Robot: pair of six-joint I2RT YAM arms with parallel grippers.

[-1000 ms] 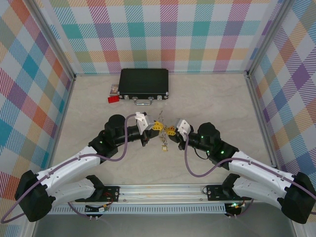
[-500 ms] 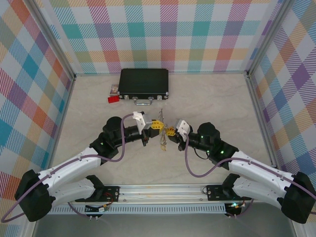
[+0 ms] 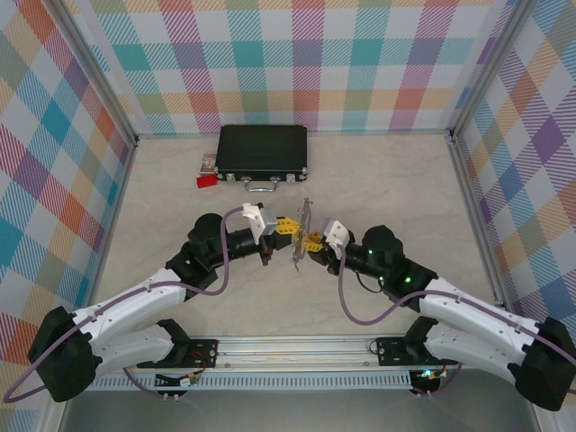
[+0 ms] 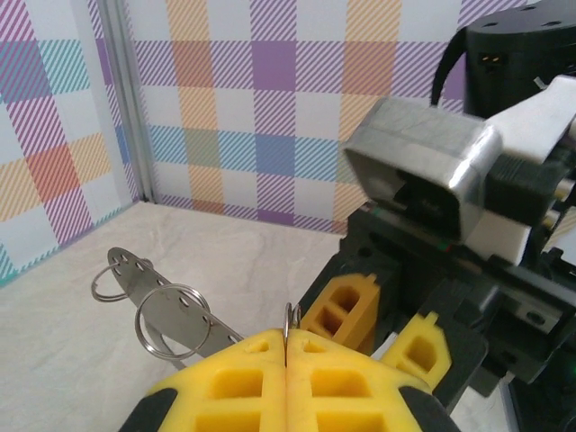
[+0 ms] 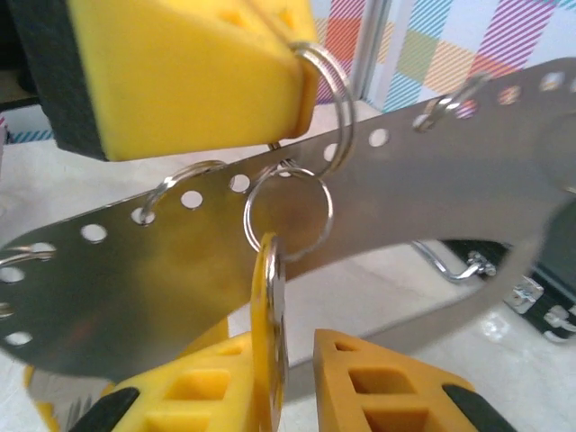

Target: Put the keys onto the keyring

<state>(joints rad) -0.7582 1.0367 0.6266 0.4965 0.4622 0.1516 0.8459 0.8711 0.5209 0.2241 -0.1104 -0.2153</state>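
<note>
Keyring (image 5: 180, 261) pinched by left fingers (image 4: 234, 387), right fingers (image 5: 387, 378) slightly spread around hanging key (image 5: 268, 297)

White arms (image 3: 135, 310), black joints (image 3: 209, 236), purple cables (image 3: 340, 288), yellow fingers (image 4: 229, 382), green LEDs (image 3: 407, 279)

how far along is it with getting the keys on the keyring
Done: more than one key hangs from the keyring. In hand: left gripper pinches a split ring on it; right gripper stands slightly open around one key. Left: threading any remaining keys.
</note>
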